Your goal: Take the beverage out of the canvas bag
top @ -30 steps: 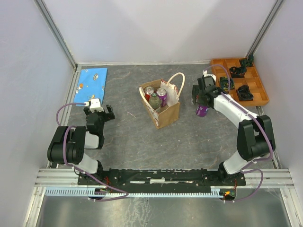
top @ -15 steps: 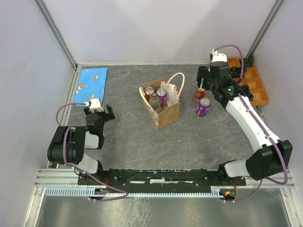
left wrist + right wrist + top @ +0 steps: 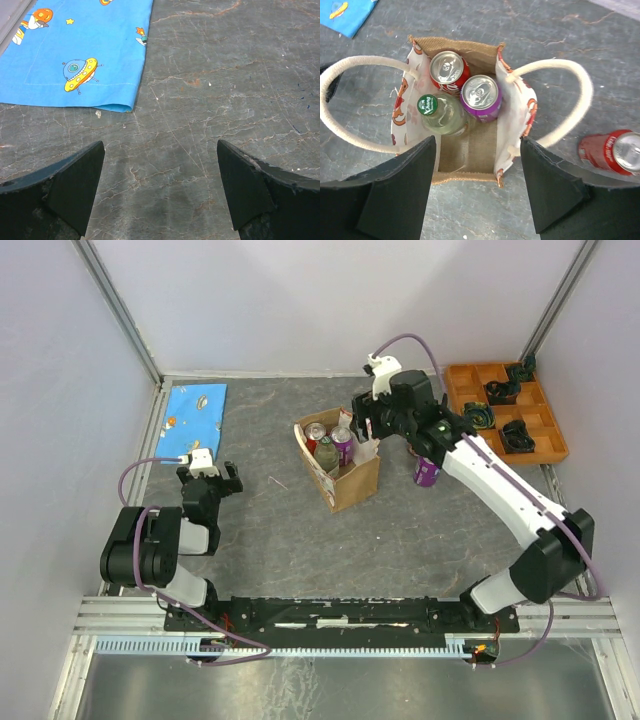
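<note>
At the far left a blue cloth printed with cartoon spaceships lies flat on the grey table. Near it the left gripper sits low over bare table. Its 2 fingers are spread wide with nothing between them, and the cloth's corner lies just ahead of the left one.

In the middle stands the bag, upright with its mouth open. Its 2 cream handles fall outward, 1 to each side. 3 drinks stand inside, packed touching at the far end: a red can, a purple can and a green-capped bottle. The near part of the bag's floor is bare.

The right gripper hangs above the bag, pointing down into its mouth. Its jaws are apart, grasp nothing, and are clear of the drinks.

Right of the bag, 2 more drinks are on the table: a loose red can just past the right handle, and a loose purple can, partly covered by the right arm in the top view.

At the far right corner sits an orange tray with black parts in several compartments.
</note>
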Robot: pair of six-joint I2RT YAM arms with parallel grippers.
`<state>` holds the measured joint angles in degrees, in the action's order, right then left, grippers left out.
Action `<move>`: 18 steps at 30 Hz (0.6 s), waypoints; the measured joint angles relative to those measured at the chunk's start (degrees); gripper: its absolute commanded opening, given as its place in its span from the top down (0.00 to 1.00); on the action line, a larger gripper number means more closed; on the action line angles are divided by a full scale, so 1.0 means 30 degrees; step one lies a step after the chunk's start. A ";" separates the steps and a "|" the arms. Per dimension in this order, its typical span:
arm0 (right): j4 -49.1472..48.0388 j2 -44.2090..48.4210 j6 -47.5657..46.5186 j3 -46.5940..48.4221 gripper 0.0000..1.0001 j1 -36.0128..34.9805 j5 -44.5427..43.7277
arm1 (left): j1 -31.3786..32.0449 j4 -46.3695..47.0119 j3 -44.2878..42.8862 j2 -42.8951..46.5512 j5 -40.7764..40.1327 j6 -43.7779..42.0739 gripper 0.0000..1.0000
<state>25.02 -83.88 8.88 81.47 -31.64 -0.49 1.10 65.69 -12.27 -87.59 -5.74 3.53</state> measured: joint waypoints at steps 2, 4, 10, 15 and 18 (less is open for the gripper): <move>-0.0240 -0.0692 0.0007 0.0000 0.25 -0.0073 0.0597 | 0.0000 0.0000 0.0000 0.0000 0.0000 0.0000 0.01; -0.0474 -0.1333 0.0007 0.0000 0.26 -0.0124 0.1137 | 0.0000 0.0000 0.0000 0.0000 0.0000 0.0007 0.01; -0.1552 -0.2994 -0.0080 0.0007 0.30 -0.0481 0.2812 | 0.0000 0.0000 0.0000 0.0000 0.0000 0.0007 0.01; -0.2769 -0.3869 -0.0481 -0.0007 0.33 -0.1027 0.3621 | 0.0000 0.0000 0.0000 0.0000 0.0000 0.0000 0.01; -0.3388 -0.4007 -0.0780 -0.0248 0.34 -0.1239 0.3745 | 0.0000 0.0000 0.0000 0.0000 0.0000 0.0000 0.01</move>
<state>14.85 -95.90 6.55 80.73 -35.35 10.74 1.10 65.69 -12.27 -87.59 -5.74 3.53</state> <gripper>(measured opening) 0.670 0.993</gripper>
